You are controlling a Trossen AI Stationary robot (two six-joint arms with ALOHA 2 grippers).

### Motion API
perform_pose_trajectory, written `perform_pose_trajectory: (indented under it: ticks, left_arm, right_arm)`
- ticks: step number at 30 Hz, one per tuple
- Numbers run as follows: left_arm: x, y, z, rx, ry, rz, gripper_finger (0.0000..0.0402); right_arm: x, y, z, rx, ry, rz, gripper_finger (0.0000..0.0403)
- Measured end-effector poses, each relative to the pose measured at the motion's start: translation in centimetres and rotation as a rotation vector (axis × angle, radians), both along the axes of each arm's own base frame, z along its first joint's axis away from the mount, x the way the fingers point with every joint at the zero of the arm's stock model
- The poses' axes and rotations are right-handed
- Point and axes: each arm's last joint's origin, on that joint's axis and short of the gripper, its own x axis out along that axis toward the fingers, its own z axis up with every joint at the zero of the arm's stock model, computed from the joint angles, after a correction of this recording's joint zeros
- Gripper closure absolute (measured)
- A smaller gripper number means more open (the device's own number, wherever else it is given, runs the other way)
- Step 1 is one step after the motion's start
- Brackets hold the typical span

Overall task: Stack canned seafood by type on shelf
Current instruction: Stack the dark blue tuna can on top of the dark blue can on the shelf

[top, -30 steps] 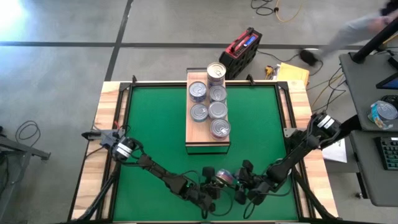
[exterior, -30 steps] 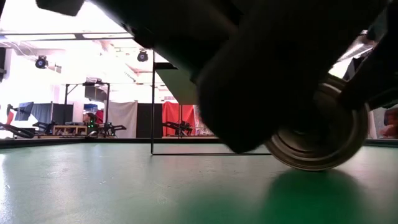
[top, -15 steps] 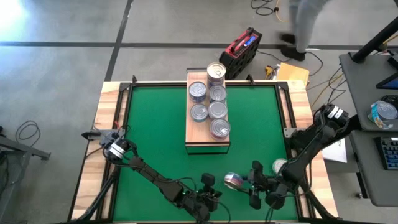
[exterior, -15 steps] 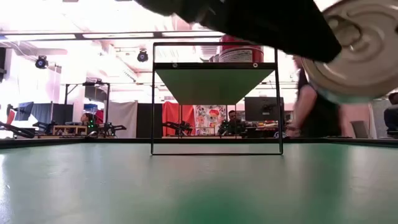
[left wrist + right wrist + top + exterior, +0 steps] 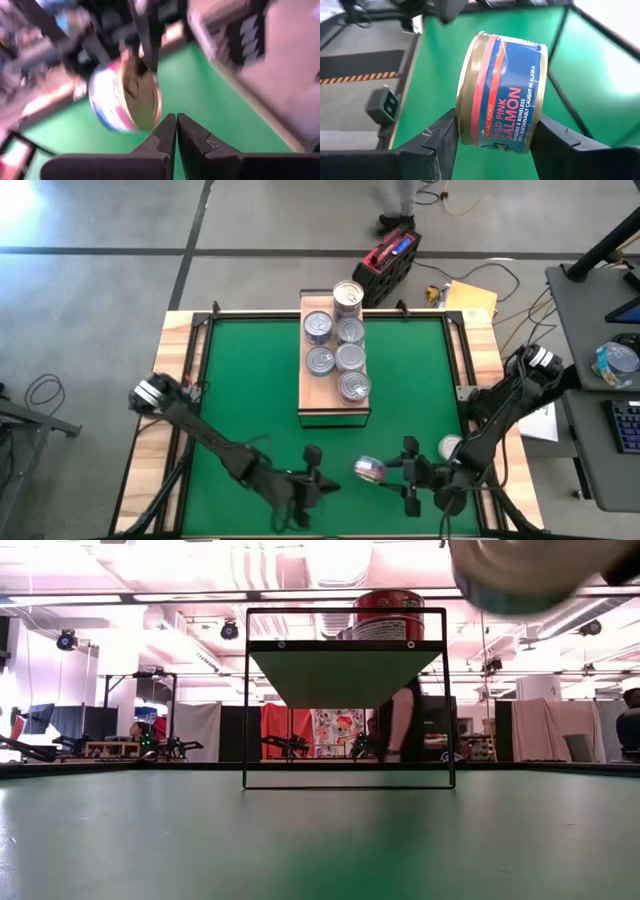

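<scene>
right pincer (image 5: 392,474): a salmon can (image 5: 502,92) is pinched on its two flat ends, lifted above the green mat (image 5: 250,390), near the front edge | left pincer (image 5: 312,480): pressed together, nothing held, beside that can | shelf (image 5: 334,405): six cans (image 5: 338,350) are placed on it

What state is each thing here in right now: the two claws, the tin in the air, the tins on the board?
Right gripper: shut on the salmon tin, above the mat's near edge.
Salmon tin: held on its side, lifted off the mat.
Left gripper: shut, empty, beside the held tin.
Shelf: standing on the mat, near left corner bare.
Shelf tins: six upright, in two rows along its length.
Mat: one tin on it, beside the right arm.
</scene>
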Motion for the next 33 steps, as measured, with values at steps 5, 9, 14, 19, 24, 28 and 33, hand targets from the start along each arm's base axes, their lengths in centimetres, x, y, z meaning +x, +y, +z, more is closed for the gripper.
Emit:
perform_pose_trajectory:
  ticks: [5,9,14,19,24,28,33]
  left_arm:
    - [-2.9,2.2,1.5,-0.071,-0.185,-0.041,0.0401]
    - [-4.2,3.5,2.2,-0.05,-0.238,-0.038,0.0401]
    - [-5.0,4.7,3.9,0.101,-0.292,0.096,0.0401]
    - [-5.2,5.8,5.7,0.322,-0.289,0.369,0.0402]
    - [-4.6,6.9,6.6,0.594,-0.206,0.488,0.0402]
    - [-4.0,8.1,6.4,0.814,-0.115,0.471,0.0402]
    - [-3.3,9.7,6.3,1.082,0.006,0.44,0.0402]
  right_arm:
    - [0.8,0.2,1.8,-0.114,-0.106,0.129,0.0213]
    - [1.6,-0.6,3.7,-0.188,-0.207,0.166,0.0213]
    - [2.7,-3.8,6.5,-0.225,-0.289,0.091,0.0213]
    - [2.8,-8.1,9.9,-0.094,-0.372,0.066,0.0213]
    - [2.1,-12.7,12.2,0.108,-0.407,0.087,0.0213]
    - [1.3,-15.9,13.1,0.237,-0.389,0.099,0.0213]
    - [0.9,-18.0,13.2,0.358,-0.378,0.111,0.0213]
